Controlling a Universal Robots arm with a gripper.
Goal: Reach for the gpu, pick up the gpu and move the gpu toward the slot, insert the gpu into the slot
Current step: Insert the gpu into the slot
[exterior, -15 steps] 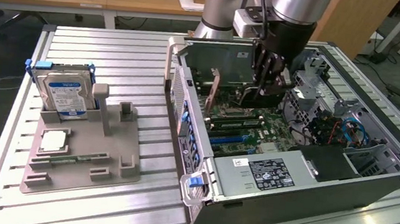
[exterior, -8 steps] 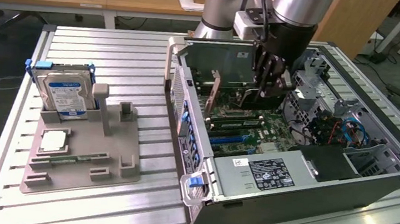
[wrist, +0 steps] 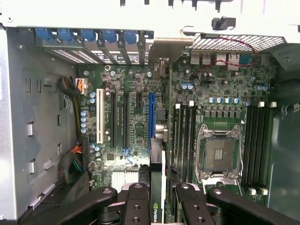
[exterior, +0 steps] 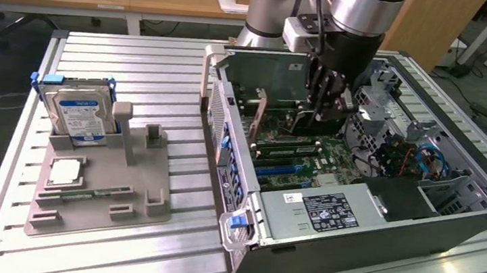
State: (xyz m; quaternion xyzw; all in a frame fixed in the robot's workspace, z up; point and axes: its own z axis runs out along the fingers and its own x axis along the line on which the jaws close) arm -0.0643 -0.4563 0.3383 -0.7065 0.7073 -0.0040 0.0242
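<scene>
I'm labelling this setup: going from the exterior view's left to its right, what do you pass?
Hard drive in its grey holder → open computer case → tool gripping the gpu over the motherboard → blue cables.

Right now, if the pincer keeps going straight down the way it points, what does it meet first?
Probably the blue slot. The pincer is shut on the gpu, whose edge runs roughly in line with that slot on the green motherboard; the card would touch before the pincer does. How far above the slot it hangs is unclear.

a green nvidia logo mark on the gpu (wrist: 155,209); other labels too small to read
</scene>
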